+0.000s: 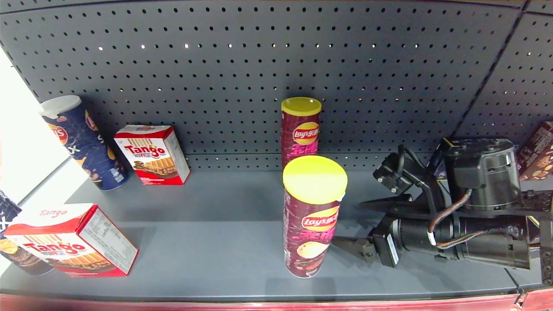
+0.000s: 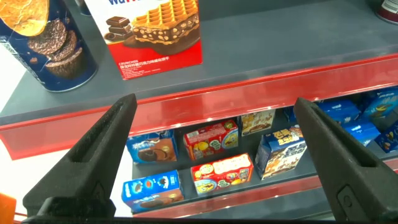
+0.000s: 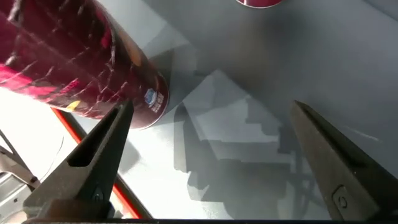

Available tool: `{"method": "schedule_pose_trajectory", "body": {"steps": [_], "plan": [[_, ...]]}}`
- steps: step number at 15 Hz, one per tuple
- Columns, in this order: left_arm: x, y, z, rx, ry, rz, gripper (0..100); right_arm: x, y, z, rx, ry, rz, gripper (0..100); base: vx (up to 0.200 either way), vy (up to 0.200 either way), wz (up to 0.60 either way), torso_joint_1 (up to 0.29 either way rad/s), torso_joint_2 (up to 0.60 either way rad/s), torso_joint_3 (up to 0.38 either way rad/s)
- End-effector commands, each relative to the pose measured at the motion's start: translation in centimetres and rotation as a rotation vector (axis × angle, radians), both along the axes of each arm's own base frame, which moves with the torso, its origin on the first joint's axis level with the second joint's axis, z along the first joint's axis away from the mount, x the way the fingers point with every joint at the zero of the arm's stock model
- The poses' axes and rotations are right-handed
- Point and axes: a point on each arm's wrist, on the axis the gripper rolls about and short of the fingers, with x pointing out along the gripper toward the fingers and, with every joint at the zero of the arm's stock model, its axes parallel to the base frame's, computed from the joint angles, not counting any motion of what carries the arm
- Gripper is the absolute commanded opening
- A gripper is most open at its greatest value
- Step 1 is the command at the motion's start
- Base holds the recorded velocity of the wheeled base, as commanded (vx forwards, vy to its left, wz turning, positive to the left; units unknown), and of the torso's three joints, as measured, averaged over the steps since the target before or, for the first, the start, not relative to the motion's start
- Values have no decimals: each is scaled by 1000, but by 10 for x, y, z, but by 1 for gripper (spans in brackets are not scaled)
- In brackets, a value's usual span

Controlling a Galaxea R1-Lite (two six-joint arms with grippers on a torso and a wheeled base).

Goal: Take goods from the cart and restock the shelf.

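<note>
The shelf carries the biggest risk. Its grey deck is smooth and ends at a red lip close to the front can, so any shove toward me could send that tall maroon tube over the edge. The can stands upright near the front of the deck, in line with the rear can by the pegboard; knocked backward, it could take that one down too. My right end effector lies just beside it, spread wide and gripping nothing. In the right wrist view one finger sits very close to the can's base, and I cannot tell whether it touches. Pulling out crookedly would, I judge, clip that base. My left end effector, also spread and empty, hangs before the red lip below the wafer box; rising carelessly could catch the lip.
</note>
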Motion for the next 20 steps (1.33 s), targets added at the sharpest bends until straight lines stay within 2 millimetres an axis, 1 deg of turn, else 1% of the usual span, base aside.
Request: {"method": "schedule_pose_trajectory", "body": {"steps": [1, 2, 4, 5, 6, 7, 8, 9, 10, 11, 12, 14, 15, 17, 18, 19, 20], "plan": [[0, 0, 0, 0, 2, 0, 100, -1, -2, 1, 4, -6, -3, 100, 0, 0, 0, 0, 0, 0], [0, 0, 0, 0, 2, 0, 100, -1, -4, 5, 17, -21, -12, 100, 0, 0, 0, 0, 0, 0], [0, 0, 0, 0, 0, 0, 100, -1, -23, 18, 51, -70, -78, 100, 0, 0, 0, 0, 0, 0], [0, 0, 0, 0, 0, 0, 100, -3, -38, 29, 76, -105, -123, 100, 0, 0, 0, 0, 0, 0], [0, 0, 0, 0, 0, 0, 100, -9, -58, 41, 106, -155, -186, 100, 0, 0, 0, 0, 0, 0], [0, 0, 0, 0, 0, 0, 100, -20, -80, 54, 135, -214, -251, 100, 0, 0, 0, 0, 0, 0], [0, 0, 0, 0, 2, 0, 100, -36, -99, 62, 157, -266, -311, 100, 0, 0, 0, 0, 0, 0], [0, 0, 0, 0, 0, 0, 100, -61, -122, 67, 176, -331, -388, 100, 0, 0, 0, 0, 0, 0], [0, 0, 0, 0, 0, 0, 100, -87, -139, 65, 185, -386, -459, 100, 0, 0, 0, 0, 0, 0], [0, 0, 0, 0, 0, 0, 100, -114, -149, 54, 190, -426, -510, 100, 0, 0, 0, 0, 0, 0], [0, 0, 0, 0, 0, 0, 100, -139, -156, 38, 191, -457, -565, 100, 0, 0, 0, 0, 0, 0], [0, 0, 0, 0, 2, -1, 100, -173, -163, 6, 194, -498, -618, 100, 0, 0, 0, 0, 0, 0], [0, 0, 0, 0, 2, 0, 100, -187, -166, -7, 189, -517, -675, 100, 0, 0, 0, 0, 0, 0], [0, 0, 0, 0, 2, -1, 100, -205, -168, -22, 171, -505, -722, 100, 0, 0, 0, 0, 0, 0], [0, 0, 0, 0, 0, 0, 100, -221, -169, -37, 155, -474, -728, 100, 0, 0, 0, 0, 0, 0], [0, 0, 0, 0, 2, 0, 100, -225, -169, -41, 150, -466, -733, 100, 0, 0, 0, 0, 0, 0], [0, 0, 0, 0, 2, 0, 100, -235, -170, -52, 142, -456, -747, 100, 0, 0, 0, 0, 0, 0]]}}
